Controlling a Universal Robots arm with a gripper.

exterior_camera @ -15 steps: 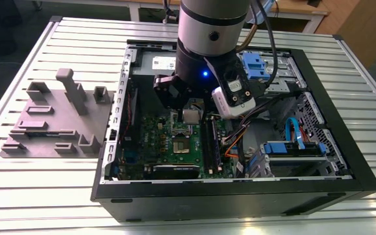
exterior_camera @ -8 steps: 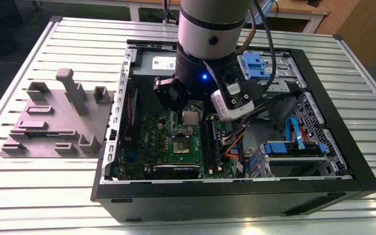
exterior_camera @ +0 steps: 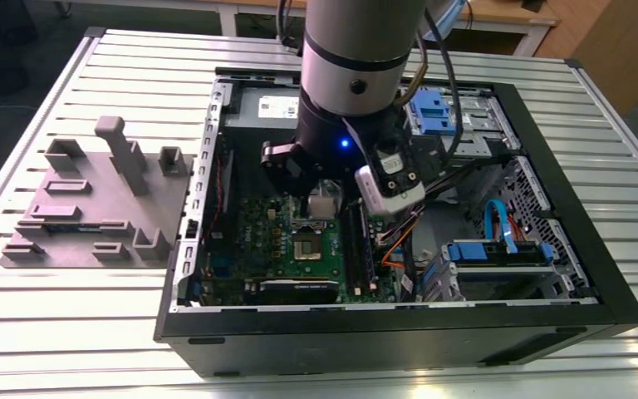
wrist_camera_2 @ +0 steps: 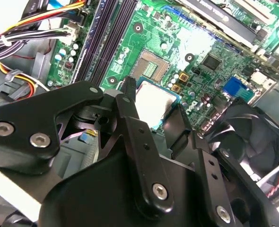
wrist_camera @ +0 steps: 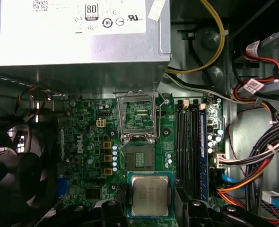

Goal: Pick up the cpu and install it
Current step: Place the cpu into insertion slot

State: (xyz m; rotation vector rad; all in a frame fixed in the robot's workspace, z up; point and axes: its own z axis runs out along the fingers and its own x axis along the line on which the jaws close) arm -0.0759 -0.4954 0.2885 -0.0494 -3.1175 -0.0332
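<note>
Silver slatted table (exterior_camera: 76, 320); cpu (wrist_camera: 150, 195) above motherboard (wrist_camera: 85, 142)

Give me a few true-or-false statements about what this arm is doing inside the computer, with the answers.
1. The jaws hold the cpu. True.
2. The cpu sits in the socket. False: the socket is empty, and the cpu hangs above the motherboard.
3. The socket's metal bracket is flipped open. True.
4. The computer case has its side panel on. False: the side is open and the inside shows.
</note>
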